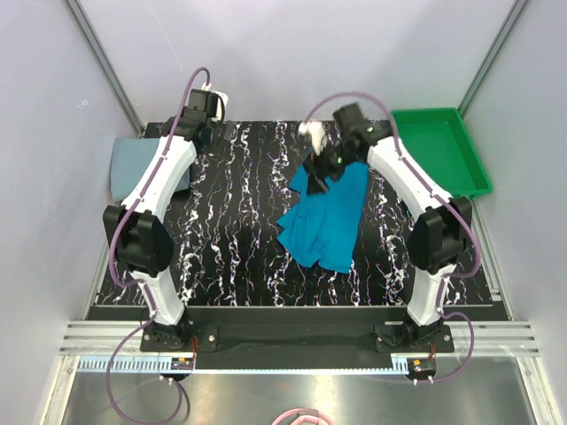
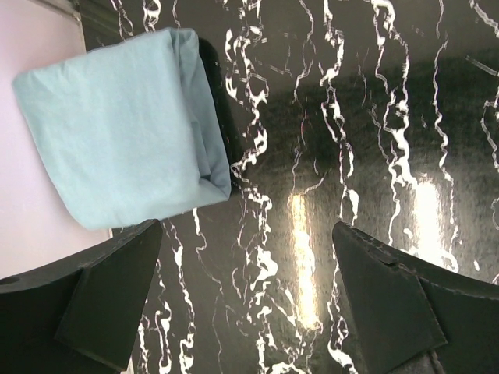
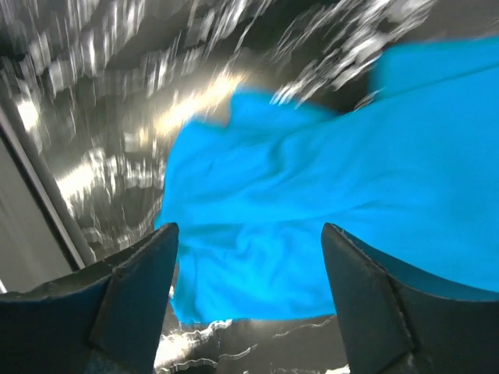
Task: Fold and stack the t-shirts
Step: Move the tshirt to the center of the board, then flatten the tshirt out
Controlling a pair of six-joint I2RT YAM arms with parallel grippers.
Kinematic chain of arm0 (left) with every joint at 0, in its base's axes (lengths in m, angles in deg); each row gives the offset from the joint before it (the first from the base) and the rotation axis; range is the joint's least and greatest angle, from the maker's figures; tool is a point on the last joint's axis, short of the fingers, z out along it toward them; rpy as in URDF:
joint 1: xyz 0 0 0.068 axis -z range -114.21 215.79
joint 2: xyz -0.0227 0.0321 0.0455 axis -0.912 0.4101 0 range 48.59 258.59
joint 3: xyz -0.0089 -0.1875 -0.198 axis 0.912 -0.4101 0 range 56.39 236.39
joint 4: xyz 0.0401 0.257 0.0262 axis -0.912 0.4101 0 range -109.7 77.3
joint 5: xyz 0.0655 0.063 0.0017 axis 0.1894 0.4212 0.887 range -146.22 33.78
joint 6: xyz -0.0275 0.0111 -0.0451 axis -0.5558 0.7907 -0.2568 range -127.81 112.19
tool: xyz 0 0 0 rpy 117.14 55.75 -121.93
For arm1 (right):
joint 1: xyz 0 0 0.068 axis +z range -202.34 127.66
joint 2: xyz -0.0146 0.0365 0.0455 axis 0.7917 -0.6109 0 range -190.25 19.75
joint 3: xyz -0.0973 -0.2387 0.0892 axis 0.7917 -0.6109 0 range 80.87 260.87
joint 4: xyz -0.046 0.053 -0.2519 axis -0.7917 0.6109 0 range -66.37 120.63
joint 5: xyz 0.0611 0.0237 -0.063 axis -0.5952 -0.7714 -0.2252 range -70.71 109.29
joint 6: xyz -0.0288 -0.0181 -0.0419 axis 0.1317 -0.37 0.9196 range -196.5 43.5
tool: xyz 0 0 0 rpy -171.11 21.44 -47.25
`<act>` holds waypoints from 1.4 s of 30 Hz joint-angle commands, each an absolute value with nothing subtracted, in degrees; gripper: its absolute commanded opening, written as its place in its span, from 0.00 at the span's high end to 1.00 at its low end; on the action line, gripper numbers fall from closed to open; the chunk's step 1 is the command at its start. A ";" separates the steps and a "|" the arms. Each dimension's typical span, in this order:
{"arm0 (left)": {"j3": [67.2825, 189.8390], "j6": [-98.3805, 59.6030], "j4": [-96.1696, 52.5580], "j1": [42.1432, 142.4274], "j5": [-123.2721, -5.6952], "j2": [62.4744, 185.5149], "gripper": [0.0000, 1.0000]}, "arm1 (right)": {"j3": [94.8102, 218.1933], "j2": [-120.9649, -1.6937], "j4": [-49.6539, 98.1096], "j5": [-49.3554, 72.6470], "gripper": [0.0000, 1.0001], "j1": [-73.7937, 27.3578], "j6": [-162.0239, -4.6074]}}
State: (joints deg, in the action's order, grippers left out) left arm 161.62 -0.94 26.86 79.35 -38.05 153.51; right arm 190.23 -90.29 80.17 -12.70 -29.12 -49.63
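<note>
Right hand (image 3: 249,253) hangs spread above teal t-shirt (image 1: 328,221) on black marbled table (image 1: 239,221), pale walls (image 1: 266,53) around.

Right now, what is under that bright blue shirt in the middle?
Only the black marbled table shows around the bright blue shirt, which lies loosely spread on it. Anything beneath the cloth is covered, so I cannot tell whether something else lies there.

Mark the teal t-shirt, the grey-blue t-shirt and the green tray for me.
teal t-shirt (image 1: 326,221), top view, middle of the crumpled cloth.
grey-blue t-shirt (image 2: 125,125), left wrist view, top face of the folded bundle.
green tray (image 1: 438,146), top view, bare floor.
</note>
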 commanded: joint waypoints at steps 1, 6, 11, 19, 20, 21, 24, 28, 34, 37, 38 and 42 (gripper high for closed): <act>160.54 -0.16 24.69 79.15 -36.46 149.58 0.01 | 175.41 -83.27 77.09 -10.33 0.20 -27.22 -35.57; 161.24 0.19 24.42 79.06 -36.27 149.66 0.01 | 165.69 -80.70 78.21 -10.86 0.23 -21.59 -26.59; 162.04 -0.51 24.86 79.06 -37.06 150.02 0.01 | 164.19 -81.58 75.41 -11.13 0.27 -16.06 -29.73; 162.39 -0.78 25.30 78.62 -37.41 149.84 0.01 | 171.28 -91.41 66.53 -7.09 0.26 -9.20 -37.12; 162.74 -1.13 25.38 78.62 -37.41 149.84 0.01 | 172.53 -93.17 65.91 -6.30 0.26 -8.84 -39.74; 162.91 -1.13 25.47 78.53 -37.50 149.58 0.01 | 173.67 -96.58 65.21 -5.51 0.26 -8.66 -41.15; 162.74 -1.48 25.21 78.44 -37.68 148.70 0.01 | 179.03 -102.65 65.55 -3.48 0.27 -8.58 -44.06; 162.74 -1.66 25.12 78.44 -37.59 147.64 0.01 | 181.41 -105.05 63.54 -1.11 0.28 -8.66 -45.65; 162.21 -1.39 24.95 78.44 -37.33 145.89 0.01 | 182.99 -106.72 63.09 2.05 0.31 -8.49 -47.67; 161.77 -1.39 25.03 78.44 -37.15 145.45 0.01 | 183.96 -107.16 63.88 2.59 0.48 -8.49 -47.67; 161.60 -1.31 25.03 78.44 -37.06 145.36 0.01 | 184.05 -106.90 64.15 2.76 0.52 -8.49 -47.76; 161.16 -1.04 24.77 78.44 -36.71 145.27 0.01 | 183.44 -104.71 64.24 4.17 0.74 -8.49 -47.76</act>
State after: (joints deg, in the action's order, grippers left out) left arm 160.64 -0.85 26.93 78.71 -37.50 147.94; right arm 181.86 -106.79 64.21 2.18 -8.62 -47.18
